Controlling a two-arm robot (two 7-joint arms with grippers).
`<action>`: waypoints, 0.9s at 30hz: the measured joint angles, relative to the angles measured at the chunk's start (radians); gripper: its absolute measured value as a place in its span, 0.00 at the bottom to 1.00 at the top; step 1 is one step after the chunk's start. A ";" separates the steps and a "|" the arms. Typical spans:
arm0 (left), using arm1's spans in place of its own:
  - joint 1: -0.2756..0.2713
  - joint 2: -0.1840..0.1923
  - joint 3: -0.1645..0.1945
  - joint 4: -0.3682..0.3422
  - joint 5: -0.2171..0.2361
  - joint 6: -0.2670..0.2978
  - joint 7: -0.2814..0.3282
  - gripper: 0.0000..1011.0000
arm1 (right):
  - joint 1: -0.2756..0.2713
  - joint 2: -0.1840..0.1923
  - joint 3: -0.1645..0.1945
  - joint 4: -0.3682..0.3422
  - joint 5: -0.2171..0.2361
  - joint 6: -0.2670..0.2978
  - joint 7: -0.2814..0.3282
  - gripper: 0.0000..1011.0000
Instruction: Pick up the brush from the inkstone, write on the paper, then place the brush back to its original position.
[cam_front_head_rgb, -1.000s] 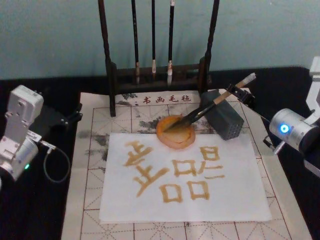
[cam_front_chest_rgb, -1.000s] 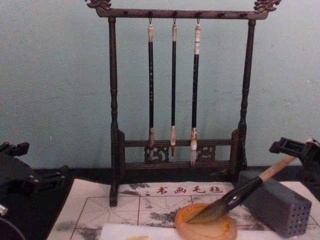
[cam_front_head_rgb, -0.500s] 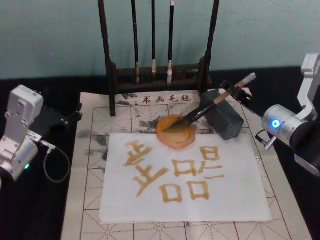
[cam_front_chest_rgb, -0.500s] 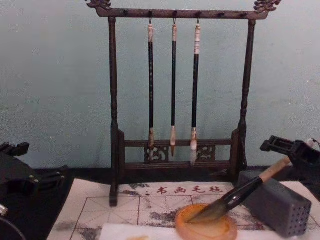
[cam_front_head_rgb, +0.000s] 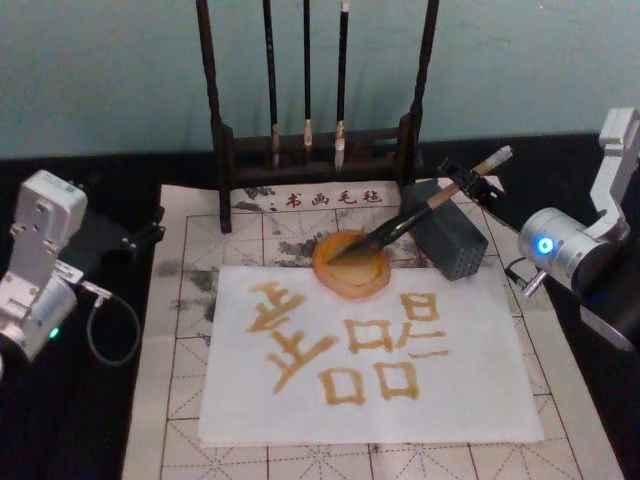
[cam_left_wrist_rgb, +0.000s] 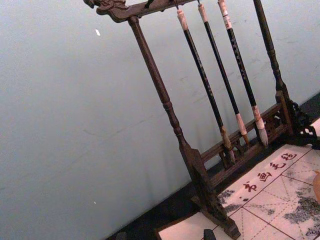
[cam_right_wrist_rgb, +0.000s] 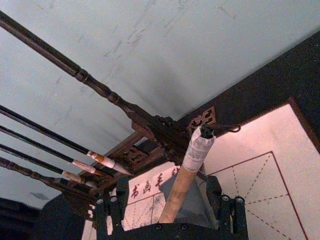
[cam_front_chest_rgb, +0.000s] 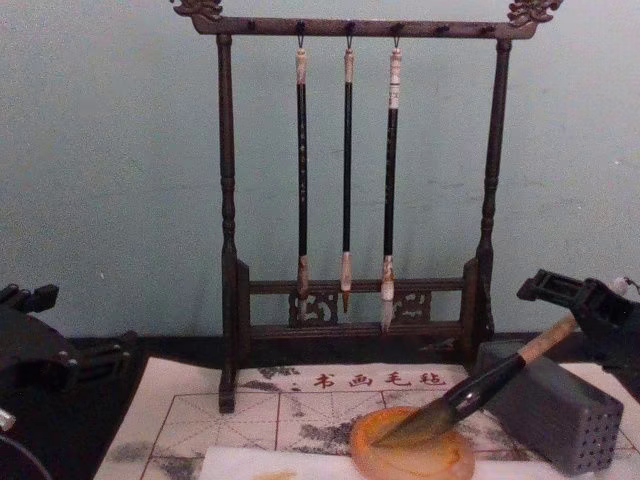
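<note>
The brush (cam_front_head_rgb: 420, 210) lies slanted, its dark bristles in the amber inkstone (cam_front_head_rgb: 350, 272) and its tan handle propped on a grey block (cam_front_head_rgb: 455, 245). My right gripper (cam_front_head_rgb: 475, 183) is at the handle's upper end. In the right wrist view it (cam_right_wrist_rgb: 172, 212) stands open, a finger on each side of the handle (cam_right_wrist_rgb: 187, 175) without touching it. From the chest the same gripper (cam_front_chest_rgb: 575, 305) hovers over the brush's end (cam_front_chest_rgb: 550, 340) above the grey block. The white paper (cam_front_head_rgb: 470, 390) bears several amber characters. My left gripper (cam_front_head_rgb: 140, 235) is parked open at the left.
A dark wooden rack (cam_front_head_rgb: 310, 150) with three thin hanging brushes stands behind the inkstone. The gridded felt mat (cam_front_head_rgb: 180, 300) lies under the paper on a black table. A blue wall is close behind the rack.
My right gripper has moved left and now straddles the end of the brush handle. The brush, the inkstone and the left arm have not moved.
</note>
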 joint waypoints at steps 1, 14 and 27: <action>0.000 0.000 0.000 0.000 0.000 0.000 0.000 0.99 | 0.000 0.000 -0.001 0.000 0.001 -0.001 -0.002 0.99; 0.000 0.000 0.000 0.000 0.000 0.000 0.000 0.99 | 0.004 0.003 -0.007 0.002 0.003 -0.010 -0.008 0.99; 0.000 0.000 0.000 0.000 0.000 0.000 0.000 0.99 | 0.002 0.003 -0.005 0.001 0.003 -0.008 -0.005 0.81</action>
